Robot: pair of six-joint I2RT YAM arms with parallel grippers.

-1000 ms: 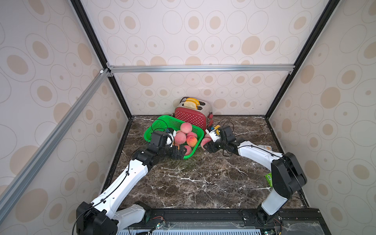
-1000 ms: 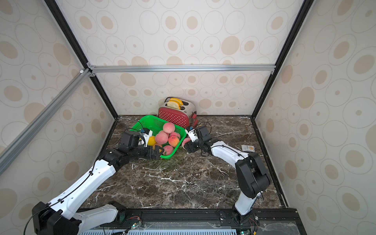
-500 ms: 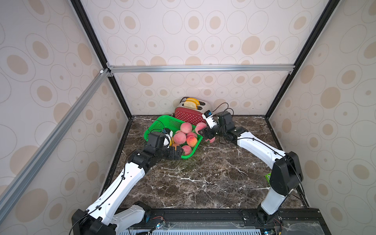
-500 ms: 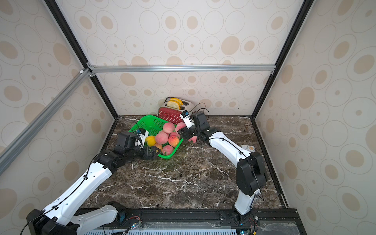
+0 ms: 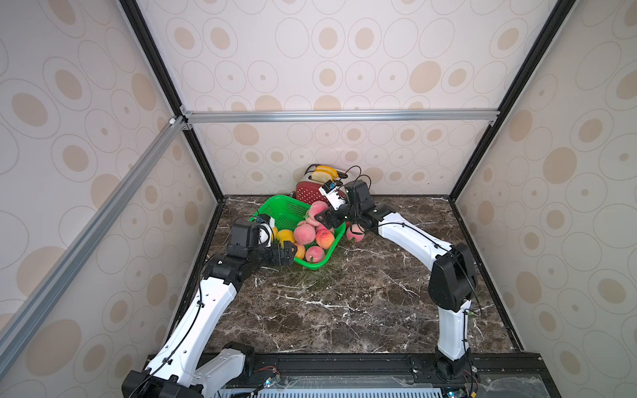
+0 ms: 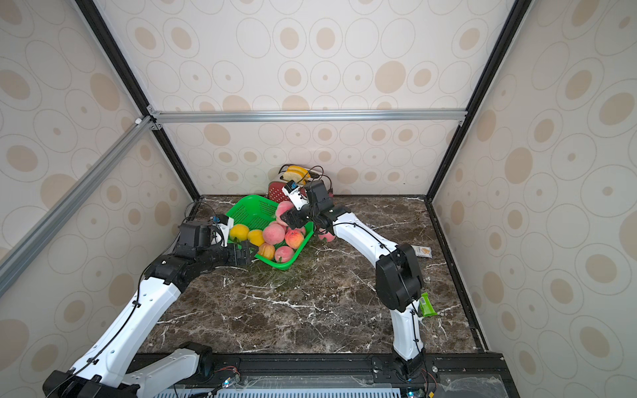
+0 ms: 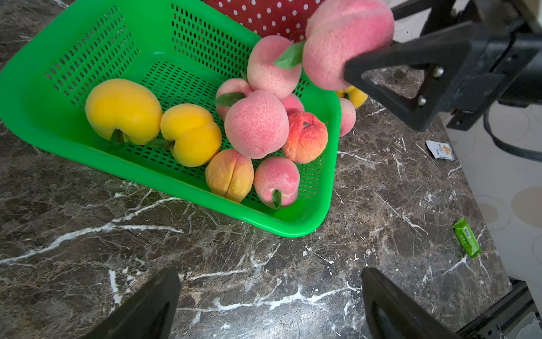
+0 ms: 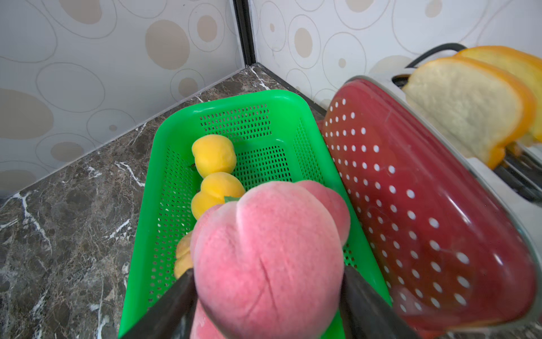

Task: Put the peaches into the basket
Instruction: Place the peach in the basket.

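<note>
Peach [image 8: 264, 234] clamped in right tool [image 8: 268, 271], above basket [image 8: 234, 97]

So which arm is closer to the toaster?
Right. The right arm holds a peach in its jaws just beside the toaster. The left arm sits across the basket from it, jaws open.

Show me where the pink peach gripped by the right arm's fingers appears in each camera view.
In a top view: held peach at centre, over the basket edge nearest the toaster.
In a top view: same spot, just left of centre.
Left wrist: raised above the piled peaches, pinched by black fingers.
Right wrist: close-up, filling the foreground between the fingers.
Shared landmark: the red dotted toaster, beside it everywhere.
</note>
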